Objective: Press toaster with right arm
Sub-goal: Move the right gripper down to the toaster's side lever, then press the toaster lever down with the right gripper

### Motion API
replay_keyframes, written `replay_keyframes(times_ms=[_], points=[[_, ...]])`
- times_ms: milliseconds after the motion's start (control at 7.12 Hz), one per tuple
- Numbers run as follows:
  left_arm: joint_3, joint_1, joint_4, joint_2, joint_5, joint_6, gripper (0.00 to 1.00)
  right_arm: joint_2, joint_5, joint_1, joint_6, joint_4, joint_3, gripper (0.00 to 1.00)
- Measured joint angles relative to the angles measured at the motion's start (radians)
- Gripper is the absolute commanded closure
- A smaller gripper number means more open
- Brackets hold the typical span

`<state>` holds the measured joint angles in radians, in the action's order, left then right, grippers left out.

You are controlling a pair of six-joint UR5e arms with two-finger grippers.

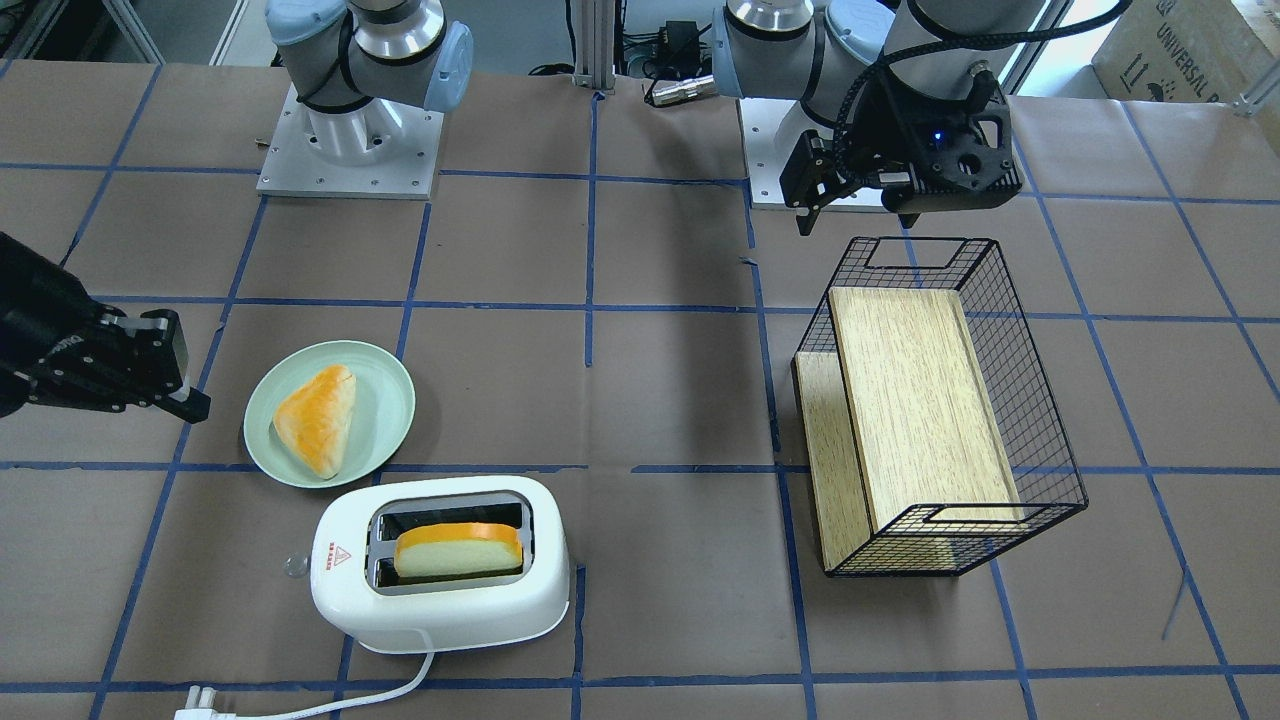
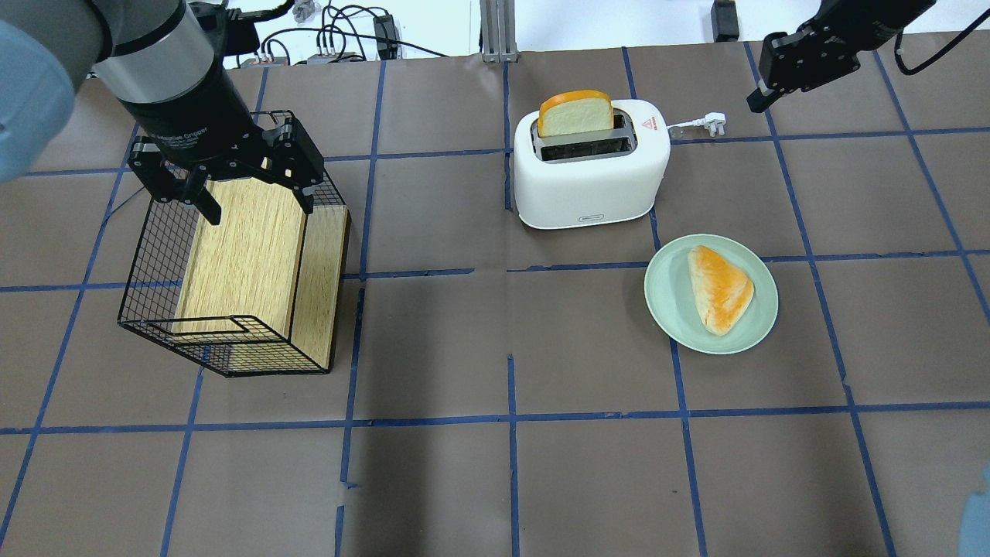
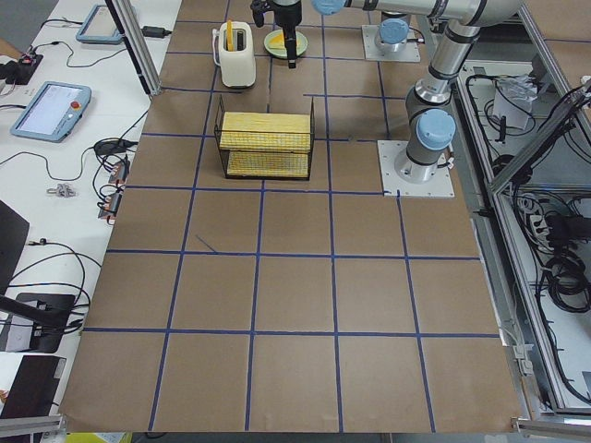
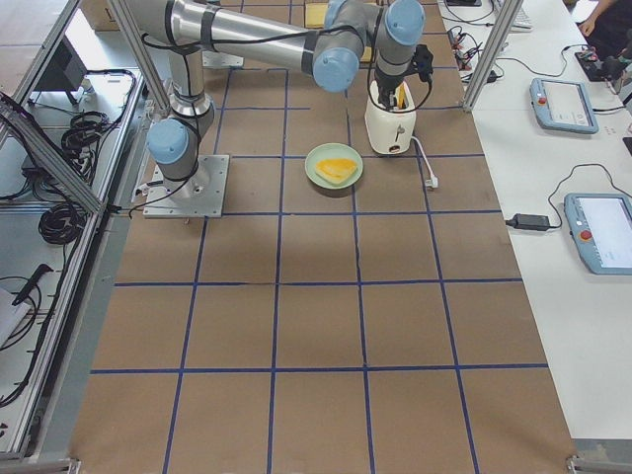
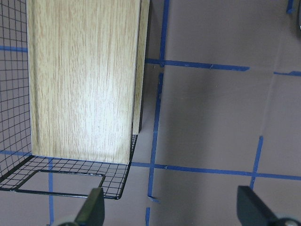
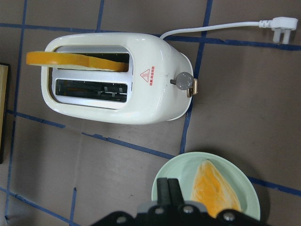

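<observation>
The white two-slot toaster (image 1: 440,590) stands near the table's far edge, with a slice of bread (image 1: 458,550) upright in one slot. It also shows in the overhead view (image 2: 592,174) and the right wrist view (image 6: 117,101). Its clear lever knob (image 6: 183,82) sticks out at the end by the red triangle label. My right gripper (image 1: 190,405) (image 2: 756,99) hangs above the table beside the lever end, apart from the toaster, with its fingers (image 6: 168,188) together and empty. My left gripper (image 2: 257,203) (image 5: 171,209) is wide open over the wire basket.
A pale green plate (image 1: 390,400) (image 2: 665,298) (image 6: 183,169) with a triangular bread piece (image 1: 318,420) lies beside the toaster. The toaster's white cord and plug (image 2: 711,121) lie on the table. A tilted black wire basket (image 1: 1040,430) (image 2: 155,255) holds wooden boards.
</observation>
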<state>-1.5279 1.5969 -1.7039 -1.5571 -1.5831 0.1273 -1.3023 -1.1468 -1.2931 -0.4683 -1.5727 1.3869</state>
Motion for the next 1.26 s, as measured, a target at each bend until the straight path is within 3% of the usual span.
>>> replay_keyframes(times_ms=[281,702,1263], points=[[0.000,0.000,0.000,0.000,0.000,0.000,0.00,0.105,0.084,-0.003,-0.001,-0.010,-0.038,0.94],[0.000,0.000,0.000,0.000,0.000,0.000,0.00,0.231,0.139,-0.006,-0.014,-0.018,-0.069,0.94],[0.000,0.000,0.001,0.000,0.000,0.000,0.00,0.290,0.160,-0.007,-0.024,-0.024,-0.071,0.94]])
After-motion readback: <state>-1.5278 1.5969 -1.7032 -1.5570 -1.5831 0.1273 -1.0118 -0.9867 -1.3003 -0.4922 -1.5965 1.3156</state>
